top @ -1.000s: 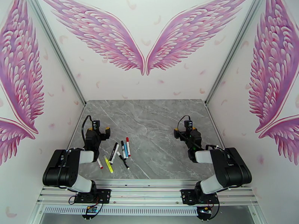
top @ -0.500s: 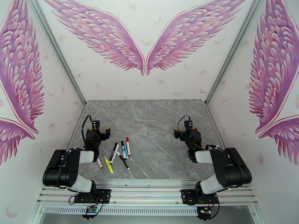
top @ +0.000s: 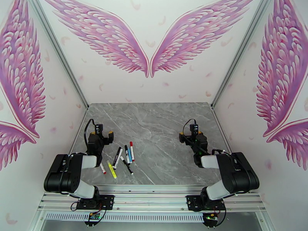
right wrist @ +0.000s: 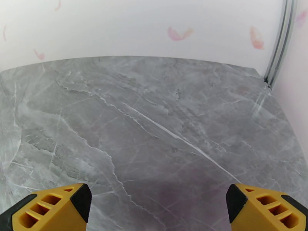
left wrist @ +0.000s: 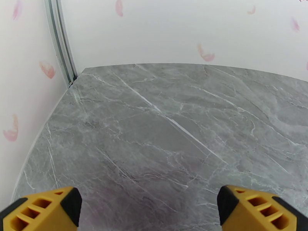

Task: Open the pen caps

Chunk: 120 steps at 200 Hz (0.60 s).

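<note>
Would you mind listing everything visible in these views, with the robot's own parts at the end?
pens: about seven, mostly white barrels with black, red or blue ends, clustered on the table's near left beside the left arm
yellow highlighter: one, yellow, at the near side of that cluster
table: one, grey marble-look
walls: three, white with pink wing mural, at the back and both sides
frame rails: silver, in the wall corners
arms: two, black and white, at the near edge
left gripper: one, yellow-and-black fingers, open over the table
right gripper: one, yellow-and-black fingers, open over the table
</note>
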Available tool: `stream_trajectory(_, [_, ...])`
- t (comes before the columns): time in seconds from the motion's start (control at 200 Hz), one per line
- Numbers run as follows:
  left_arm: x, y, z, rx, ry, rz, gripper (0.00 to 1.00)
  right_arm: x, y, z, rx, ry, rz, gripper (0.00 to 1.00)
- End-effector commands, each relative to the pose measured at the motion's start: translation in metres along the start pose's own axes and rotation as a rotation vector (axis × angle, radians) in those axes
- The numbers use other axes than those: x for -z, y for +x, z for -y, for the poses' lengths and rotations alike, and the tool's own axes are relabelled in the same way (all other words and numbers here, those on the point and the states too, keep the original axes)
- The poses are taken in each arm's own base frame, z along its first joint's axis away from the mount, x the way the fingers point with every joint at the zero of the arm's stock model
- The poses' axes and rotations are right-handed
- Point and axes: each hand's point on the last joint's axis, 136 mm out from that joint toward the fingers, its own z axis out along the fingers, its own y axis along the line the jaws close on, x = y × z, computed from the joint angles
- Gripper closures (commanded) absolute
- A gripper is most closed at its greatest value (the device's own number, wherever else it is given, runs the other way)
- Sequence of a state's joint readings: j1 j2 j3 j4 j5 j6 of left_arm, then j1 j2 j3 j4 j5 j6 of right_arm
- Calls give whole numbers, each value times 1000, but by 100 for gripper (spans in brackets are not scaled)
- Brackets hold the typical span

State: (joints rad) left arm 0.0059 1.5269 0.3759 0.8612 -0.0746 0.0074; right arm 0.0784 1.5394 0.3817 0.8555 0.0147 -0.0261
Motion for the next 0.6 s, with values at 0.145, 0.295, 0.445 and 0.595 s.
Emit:
stream_trajectory(0.145, [-3,-6,-1,4,0,6,1,-4,-6,0,-11,-4,9,1])
stream_trajectory(0.295, [-2,-6,-1,7,2,7,1,-3,-6,0,-13,-5,14,1])
stream_trajectory(0.445, [1,-9,0,0,4,18,1,4,-8,1,-19,-4,56,1])
stream_trajectory(0.595, [11,-23,-2,-6,-32,36,1,9,-17,-1,-9,-16,55,1])
